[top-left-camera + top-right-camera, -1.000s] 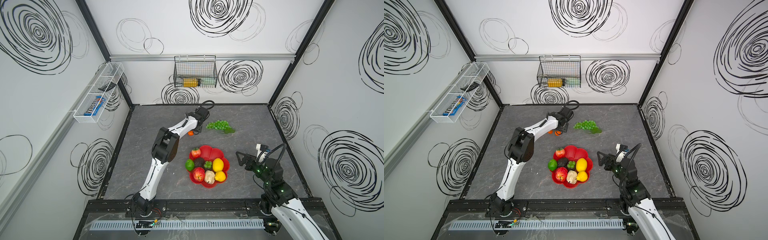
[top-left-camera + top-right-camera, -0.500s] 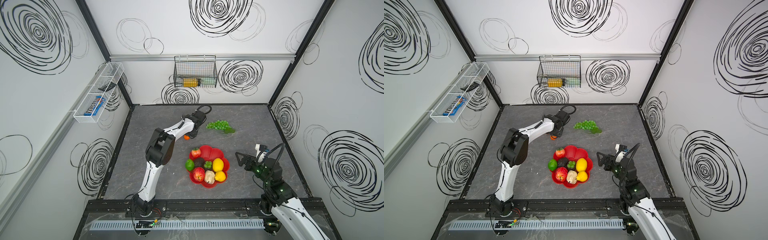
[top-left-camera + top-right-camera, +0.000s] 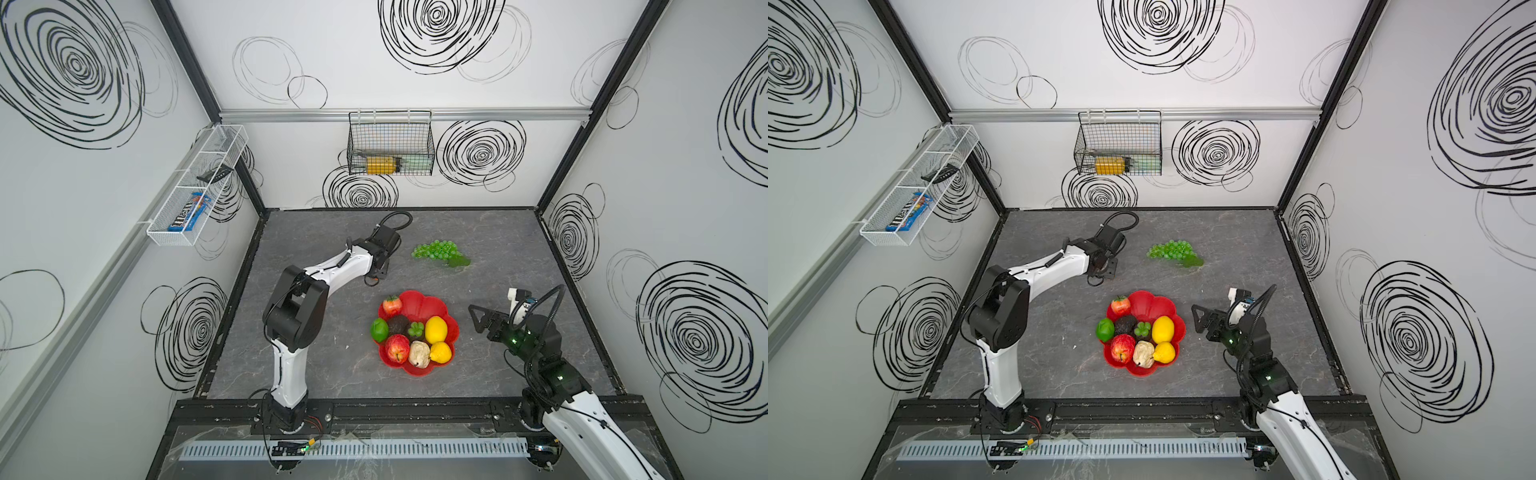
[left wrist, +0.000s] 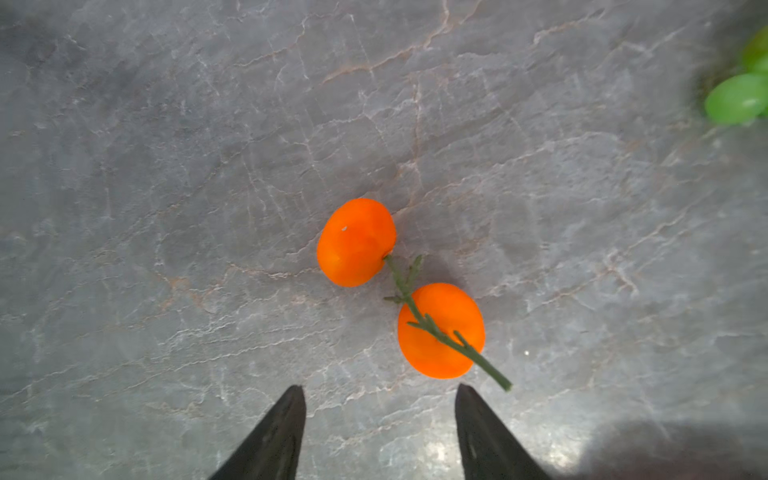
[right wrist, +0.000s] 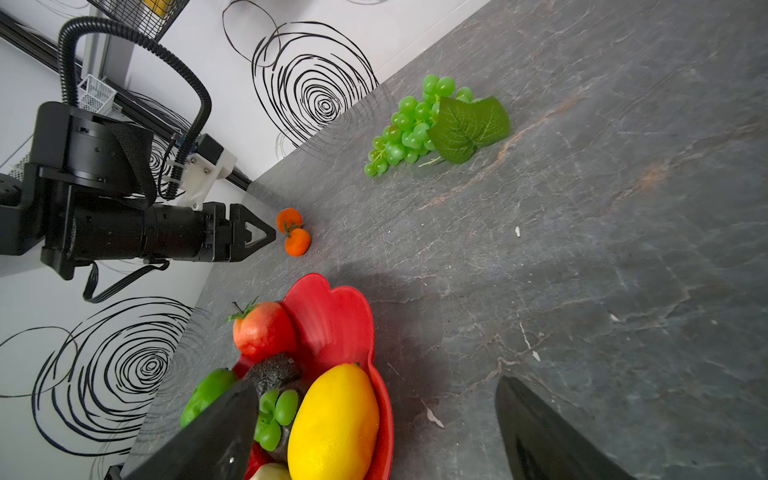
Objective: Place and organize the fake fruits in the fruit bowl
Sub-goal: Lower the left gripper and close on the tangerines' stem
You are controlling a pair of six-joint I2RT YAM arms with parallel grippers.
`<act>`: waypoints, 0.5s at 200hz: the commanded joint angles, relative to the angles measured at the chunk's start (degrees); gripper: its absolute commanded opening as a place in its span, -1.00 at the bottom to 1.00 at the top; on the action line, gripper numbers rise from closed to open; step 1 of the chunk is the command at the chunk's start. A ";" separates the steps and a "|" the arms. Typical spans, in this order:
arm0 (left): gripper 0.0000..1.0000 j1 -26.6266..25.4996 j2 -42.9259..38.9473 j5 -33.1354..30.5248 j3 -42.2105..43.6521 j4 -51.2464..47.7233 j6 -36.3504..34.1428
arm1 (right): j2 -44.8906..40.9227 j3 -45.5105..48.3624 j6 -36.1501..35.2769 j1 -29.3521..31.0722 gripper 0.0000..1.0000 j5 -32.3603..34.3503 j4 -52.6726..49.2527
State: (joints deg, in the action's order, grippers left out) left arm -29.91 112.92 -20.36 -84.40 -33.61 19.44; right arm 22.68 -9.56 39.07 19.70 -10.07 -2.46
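The red scalloped fruit bowl [image 3: 419,303] [image 3: 1152,305] [image 5: 332,316] sits mid-table holding several fake fruits, among them a yellow lemon [image 3: 436,329], a red apple [image 3: 397,348] and a green lime [image 3: 379,329]. Two tiny oranges [image 4: 356,242] [image 5: 297,242], joined by a green stem, lie on the table behind the bowl. My left gripper [image 4: 378,388] [image 3: 380,270] hovers open just short of them, with nothing between its fingers. A green grape bunch [image 3: 436,250] [image 5: 405,129] lies further right. My right gripper [image 5: 376,380] [image 3: 478,318] stands open, right of the bowl.
A black wire basket [image 3: 390,145] hangs on the back wall. A white mesh tray [image 3: 195,187] is fixed to the left wall. Patterned walls enclose the grey table [image 3: 519,257] on three sides. A few small white specks [image 5: 517,230] lie on it.
My left gripper has moved slightly up and toward the front, closing in on the oranges, and its elbow has swung left. The right arm has not moved.
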 commanded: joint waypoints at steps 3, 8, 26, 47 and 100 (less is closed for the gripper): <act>0.30 -1.26 -0.71 2.69 -1.50 3.93 1.47 | 0.31 0.52 0.75 0.40 0.87 -0.31 2.00; 0.31 -1.31 -0.02 2.69 -2.26 3.65 1.55 | 0.39 0.58 0.66 0.37 0.87 -0.31 2.06; 0.30 -1.43 2.91 1.69 -5.01 1.75 1.83 | 0.72 0.30 0.48 0.35 0.87 -0.39 2.20; 0.30 -1.47 5.59 -0.41 -6.42 0.17 1.66 | 1.10 -0.24 0.05 0.41 0.87 -0.57 1.98; 0.13 -0.56 5.70 -1.79 -3.51 0.33 1.45 | 1.47 0.13 -0.53 0.36 0.87 -1.17 2.61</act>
State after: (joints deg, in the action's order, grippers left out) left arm -31.11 119.55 -20.18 -89.54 -33.12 20.47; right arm 23.75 -9.47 38.94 19.70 -10.31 -1.83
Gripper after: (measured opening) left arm 0.582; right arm 0.935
